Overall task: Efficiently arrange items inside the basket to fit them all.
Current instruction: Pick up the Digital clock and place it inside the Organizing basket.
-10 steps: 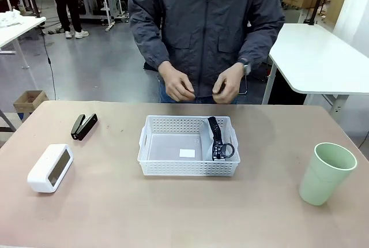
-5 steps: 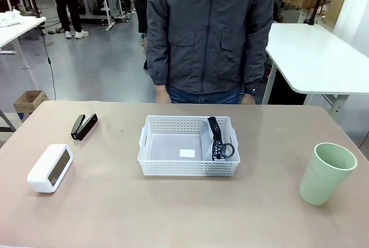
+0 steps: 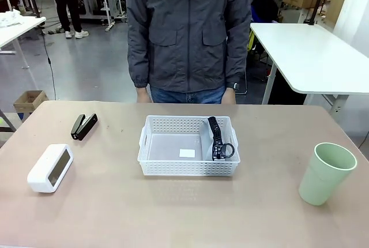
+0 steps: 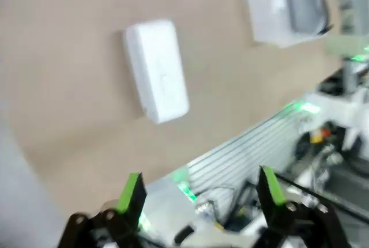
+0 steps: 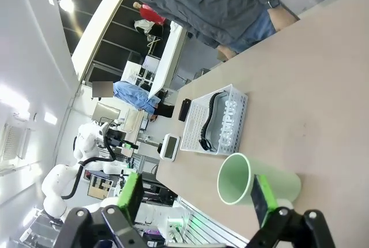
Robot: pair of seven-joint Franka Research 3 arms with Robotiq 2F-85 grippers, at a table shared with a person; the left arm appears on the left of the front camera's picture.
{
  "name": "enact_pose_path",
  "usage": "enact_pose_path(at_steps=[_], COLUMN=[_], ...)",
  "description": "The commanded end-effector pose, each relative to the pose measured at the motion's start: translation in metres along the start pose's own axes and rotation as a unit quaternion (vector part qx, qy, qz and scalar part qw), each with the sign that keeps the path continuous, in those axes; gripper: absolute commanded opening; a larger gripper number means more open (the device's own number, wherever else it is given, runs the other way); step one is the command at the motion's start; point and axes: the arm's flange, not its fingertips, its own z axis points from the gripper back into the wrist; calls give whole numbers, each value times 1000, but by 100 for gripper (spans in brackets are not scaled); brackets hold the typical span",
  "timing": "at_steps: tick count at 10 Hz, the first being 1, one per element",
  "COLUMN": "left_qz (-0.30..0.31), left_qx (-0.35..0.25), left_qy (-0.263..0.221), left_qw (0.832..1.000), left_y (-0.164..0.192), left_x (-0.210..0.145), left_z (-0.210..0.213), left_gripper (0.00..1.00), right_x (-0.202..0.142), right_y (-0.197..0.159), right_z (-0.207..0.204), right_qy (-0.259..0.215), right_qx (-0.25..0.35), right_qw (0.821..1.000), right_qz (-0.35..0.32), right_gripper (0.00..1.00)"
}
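Table (image 3: 173, 213): bears all the task items. Three lie outside the basket and well apart, so long carries raise the chance of a drop.
Basket (image 3: 187, 168): centre of table, light and unanchored. An item pressed against a wall would likely slide it.
Grey pouch (image 3: 207, 142): inside the basket at its 3 o'clock end, standing on edge and leaning. If it flops flat it takes floor space the other items need.
White device (image 3: 51, 168): at 9 o'clock of the basket, bulky and smooth. Laid crosswise, it would probably crowd out the cup.
Left gripper (image 4: 200, 177): jaws spread wide, holding nothing, with the device at 11 o'clock ahead. This view is blurred, but the jaws are well above the table. A skewed approach may knock the device aside.
Right gripper (image 5: 196, 186): jaws apart, empty, with the cup at 1 o'clock, near one finger.
Green cup (image 3: 326, 173): upright at 4 o'clock of the basket, tall and thin-walled. A finger brushing the rim would tip it, and a hard squeeze may deform it.
Stapler (image 3: 84, 126): at 10 o'clock of the basket, low and narrow. A shallow pinch may slip off.
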Motion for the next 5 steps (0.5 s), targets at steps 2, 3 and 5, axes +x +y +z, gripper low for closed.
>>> enact_pose_path(at_steps=[2,3,5], left_qz=[-22,-14,-36], left_qx=[126,158,121], left_qy=[-17,-25,3], left_qw=[992,987,992], left_y=[-14,-15,-19], left_x=[20,28,30], left_z=[-36,-54,-35], left_gripper=[100,100,100], right_x=[4,4,4], right_y=[1,1,1], right_z=[1,1,1], right_qy=[-5,-5,-5], right_qx=[10,10,10], right_qw=[1000,1000,1000], right_qz=[14,14,14], right_gripper=[100,100,100])
